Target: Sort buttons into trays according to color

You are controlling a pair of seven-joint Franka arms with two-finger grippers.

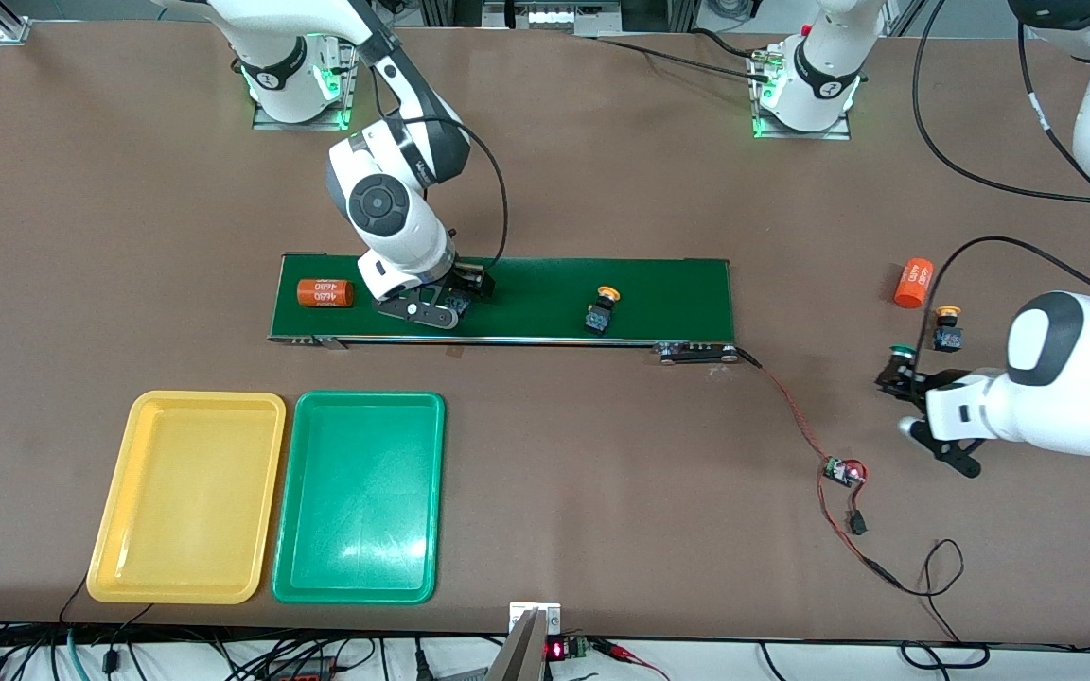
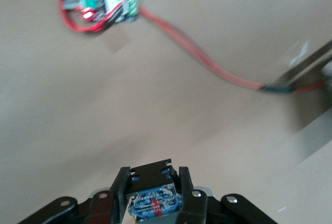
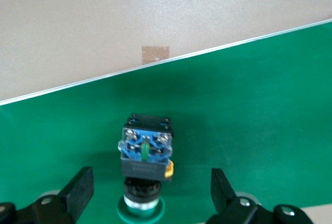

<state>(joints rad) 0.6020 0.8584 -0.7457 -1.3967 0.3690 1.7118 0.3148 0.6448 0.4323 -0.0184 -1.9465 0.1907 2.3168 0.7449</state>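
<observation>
Green-capped button (image 1: 901, 356) is clamped in your left gripper (image 1: 897, 376): the left wrist view shows both fingers (image 2: 121, 185) pressed against the dark body, with its blue terminal face (image 2: 154, 205) toward the camera, and the front view shows the green cap at the fingertips, over bare table toward the left arm's end, well apart from both trays. Judged from that, your left arm is at the carry step, the grasp made and the delivery not yet begun. Your right gripper (image 3: 150, 195) stands over the conveyor belt (image 1: 545, 284) with its jaws wide apart, and a second green-capped button (image 3: 146, 151) lies on the belt between them, untouched on either side, cap toward the wrist. That arm is at the approach step; its next move, as I judge it, calls for a short descent and an even closing on the dark body, not on the cap. One yellow-capped button (image 1: 602, 310) lies on the belt toward the left arm's end, and another yellow-capped button (image 1: 948, 328) sits on the table just beside the left gripper, near an orange cylinder (image 1: 913, 282). A second orange cylinder (image 1: 325, 293) rests on the belt beside the right gripper. Both the yellow tray (image 1: 119, 567) and the green tray (image 1: 299, 577) sit side by side, nearer the front camera than the belt, holding nothing. You must carry the held button the short way to the left arm's end of the belt, passing clear of the red wire (image 1: 791, 407).
</observation>
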